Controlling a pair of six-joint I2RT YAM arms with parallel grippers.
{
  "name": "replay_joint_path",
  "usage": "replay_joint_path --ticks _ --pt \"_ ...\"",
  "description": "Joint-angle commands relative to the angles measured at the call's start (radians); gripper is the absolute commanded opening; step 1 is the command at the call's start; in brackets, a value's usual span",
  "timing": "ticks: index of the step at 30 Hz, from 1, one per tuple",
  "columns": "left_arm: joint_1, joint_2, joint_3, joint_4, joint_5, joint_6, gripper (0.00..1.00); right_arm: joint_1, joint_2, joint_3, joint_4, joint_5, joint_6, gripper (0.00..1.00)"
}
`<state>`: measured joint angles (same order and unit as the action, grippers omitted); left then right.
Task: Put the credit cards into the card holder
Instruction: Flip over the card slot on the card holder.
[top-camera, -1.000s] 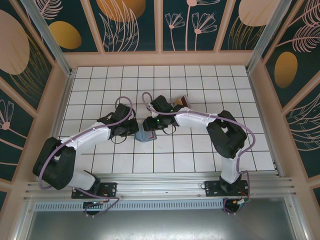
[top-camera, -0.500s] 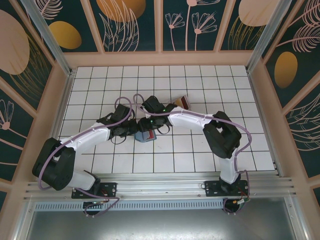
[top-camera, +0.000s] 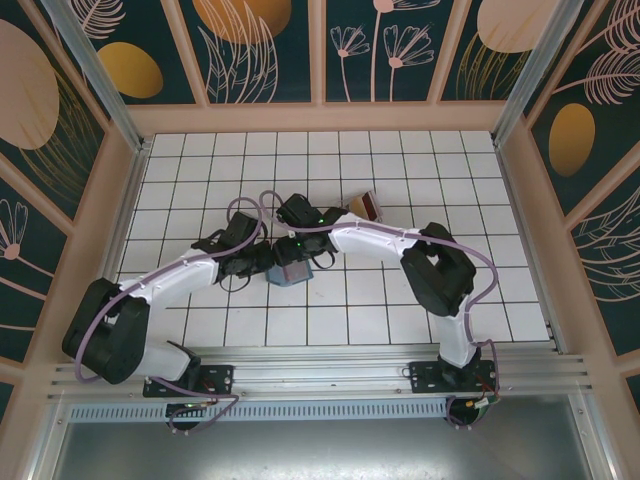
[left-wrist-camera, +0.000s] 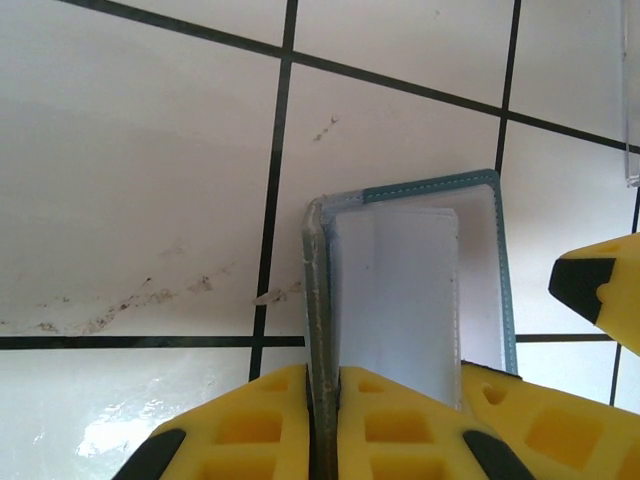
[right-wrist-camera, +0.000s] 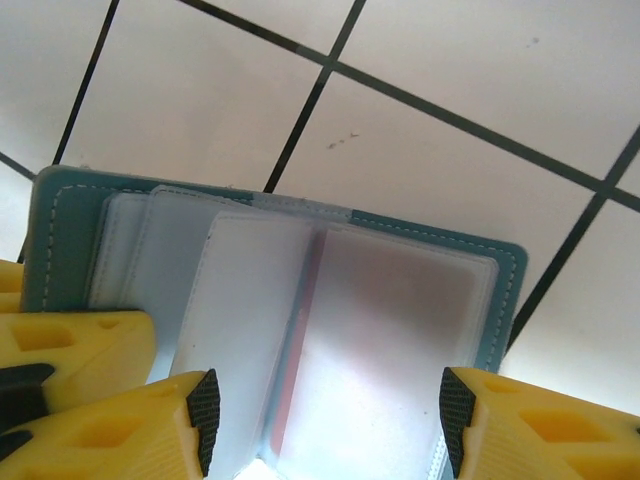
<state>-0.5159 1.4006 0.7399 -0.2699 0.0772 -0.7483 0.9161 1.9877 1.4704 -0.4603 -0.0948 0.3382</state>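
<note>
The teal card holder (top-camera: 291, 272) lies open on the white tiles between both grippers. My left gripper (left-wrist-camera: 322, 420) is shut on the holder's upright cover flap (left-wrist-camera: 318, 300), at the holder's left side (top-camera: 263, 258). The frosted sleeves (left-wrist-camera: 400, 290) fan out to the right of that flap. My right gripper (right-wrist-camera: 328, 420) stands open just above the open card holder (right-wrist-camera: 60, 230), its pads either side of a frosted sleeve, and a red card (right-wrist-camera: 400, 320) shows faintly through that sleeve. More credit cards (top-camera: 366, 205), dark red and tan, lie behind the right arm.
A clear plastic edge (left-wrist-camera: 628, 100) shows at the upper right of the left wrist view. The right gripper's yellow finger (left-wrist-camera: 600, 285) sits close to the holder. Wooden walls (top-camera: 320, 118) ring the tiled floor.
The right gripper has moved left and closer over the card holder. The left gripper has kept its hold and shifted slightly left with the holder.
</note>
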Motion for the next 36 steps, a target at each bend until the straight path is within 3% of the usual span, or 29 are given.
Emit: replay_joint_path --ticks 1,12,16,19,24,30,36 --pt "0.003 -0.030 -0.043 0.039 -0.002 -0.024 0.02 0.012 0.035 0.012 0.041 -0.088 -0.004 0.62" --pt "0.038 -0.011 -0.196 0.224 0.044 -0.036 0.08 0.012 0.081 -0.038 0.166 -0.243 0.038 0.58" --pt "0.050 -0.030 -0.196 0.210 0.032 -0.032 0.24 0.012 0.089 -0.060 0.187 -0.255 0.048 0.57" --pt "0.066 -0.065 -0.184 0.166 0.017 -0.023 0.43 0.012 0.090 -0.069 0.173 -0.228 0.050 0.57" --pt "0.089 -0.123 -0.139 0.075 -0.005 0.004 0.60 0.012 0.093 -0.069 0.133 -0.160 0.035 0.57" --pt "0.123 -0.194 -0.095 0.008 -0.019 0.004 0.65 0.015 0.108 -0.059 0.112 -0.127 0.033 0.57" --pt "0.188 -0.233 -0.136 0.074 0.071 -0.045 0.65 0.036 0.121 -0.013 0.059 -0.073 0.005 0.57"
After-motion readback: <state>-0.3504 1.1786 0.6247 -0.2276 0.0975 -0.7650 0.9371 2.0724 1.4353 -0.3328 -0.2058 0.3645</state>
